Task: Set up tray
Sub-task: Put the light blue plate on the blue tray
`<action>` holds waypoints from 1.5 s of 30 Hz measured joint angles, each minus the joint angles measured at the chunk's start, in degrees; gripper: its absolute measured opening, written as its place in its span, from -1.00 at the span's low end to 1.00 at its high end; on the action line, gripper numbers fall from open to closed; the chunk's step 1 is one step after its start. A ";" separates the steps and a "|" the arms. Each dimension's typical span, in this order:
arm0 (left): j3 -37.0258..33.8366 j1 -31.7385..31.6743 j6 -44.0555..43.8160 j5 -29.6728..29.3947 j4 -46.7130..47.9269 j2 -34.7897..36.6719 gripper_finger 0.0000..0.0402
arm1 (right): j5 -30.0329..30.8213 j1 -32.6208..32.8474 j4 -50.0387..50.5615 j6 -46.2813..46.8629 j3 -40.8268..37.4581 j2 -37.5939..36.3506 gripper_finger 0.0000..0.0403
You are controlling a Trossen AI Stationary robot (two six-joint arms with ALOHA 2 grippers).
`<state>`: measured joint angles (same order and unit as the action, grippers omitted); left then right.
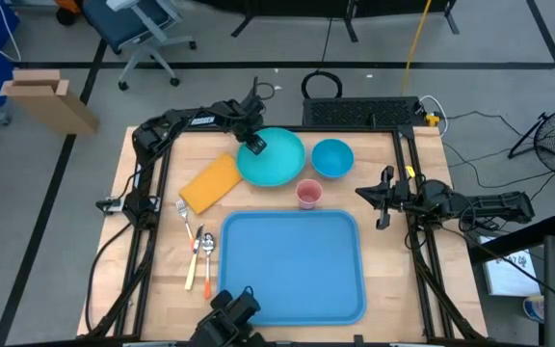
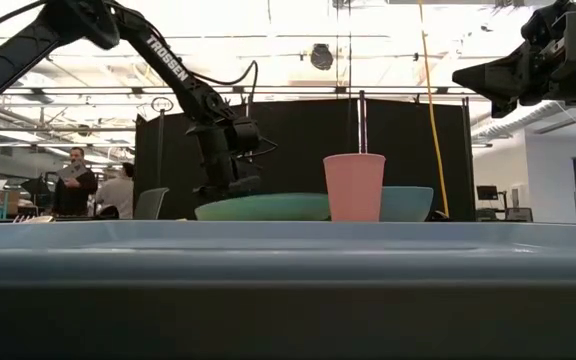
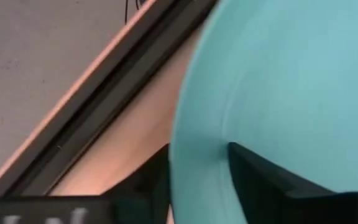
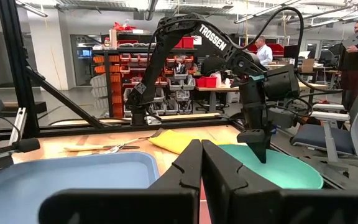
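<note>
The large blue tray (image 1: 292, 266) lies flat at the table's near middle, and its rim fills the foreground of the low view (image 2: 288, 250). Beyond it sit a round turquoise plate (image 1: 276, 160), a blue bowl (image 1: 332, 157) and a pink cup (image 1: 308, 194). My left gripper (image 1: 255, 145) stands at the plate's far-left rim, closing on it. My right gripper (image 1: 383, 199) hovers shut and touching nothing above the table's right side, right of the cup. In its wrist view the right gripper (image 4: 202, 167) points over the tray toward the plate. My left gripper (image 3: 197, 183) has the turquoise plate's rim (image 3: 194, 149) at its far-left edge between its two fingers: one finger (image 3: 260, 177) lies on the plate's upper face and the other below the rim. The fingers come from above, slanting from the far left. In the low view the plate (image 2: 263, 207) looks about level; whether it is off the table, I cannot tell.
A yellow napkin (image 1: 211, 182) lies left of the plate. A fork, a spoon and a pale-yellow-handled knife (image 1: 198, 246) lie left of the tray. The dark frame rails (image 1: 408, 164) border the table. People (image 2: 76, 180) stand in the room beyond.
</note>
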<state>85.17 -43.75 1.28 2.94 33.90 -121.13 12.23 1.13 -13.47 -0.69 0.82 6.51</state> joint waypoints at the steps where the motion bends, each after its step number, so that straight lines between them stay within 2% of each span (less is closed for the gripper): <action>1: 0.00 0.00 -0.04 -0.01 -0.32 0.05 -0.39 | -0.02 0.00 -0.04 0.00 0.00 0.02 -1.00; 5: 0.04 -0.05 -0.33 0.00 -1.24 0.29 -0.79 | -0.02 0.00 -0.01 0.00 0.01 0.02 -1.00; 7: 0.09 -0.08 -0.61 0.52 -2.09 0.38 -0.92 | -0.02 0.00 -0.02 0.00 0.00 0.01 -1.00; 15: 0.43 -0.78 -1.60 5.44 -3.59 1.21 -0.96 | -0.04 0.00 0.01 -0.02 0.02 0.02 -1.00; 25: 1.67 -3.39 -0.77 3.19 1.52 12.20 -0.97 | -0.24 -0.01 -0.01 -0.02 0.00 0.02 -1.00; 34: 1.79 -7.37 -2.35 12.12 8.65 22.52 -0.97 | -0.25 -0.01 0.02 0.15 0.01 0.02 -1.00; 40: 1.79 -3.64 -3.17 16.63 11.47 29.34 -0.97 | -0.26 -0.02 -0.02 0.04 0.00 0.02 -1.00; 45: 1.84 4.76 -2.23 15.74 12.99 35.05 -0.97 | -0.26 -0.02 0.00 0.00 0.02 0.02 -1.00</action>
<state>87.00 -38.99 -0.95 18.68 46.89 -86.08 11.97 1.10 -13.47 -0.69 0.84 6.52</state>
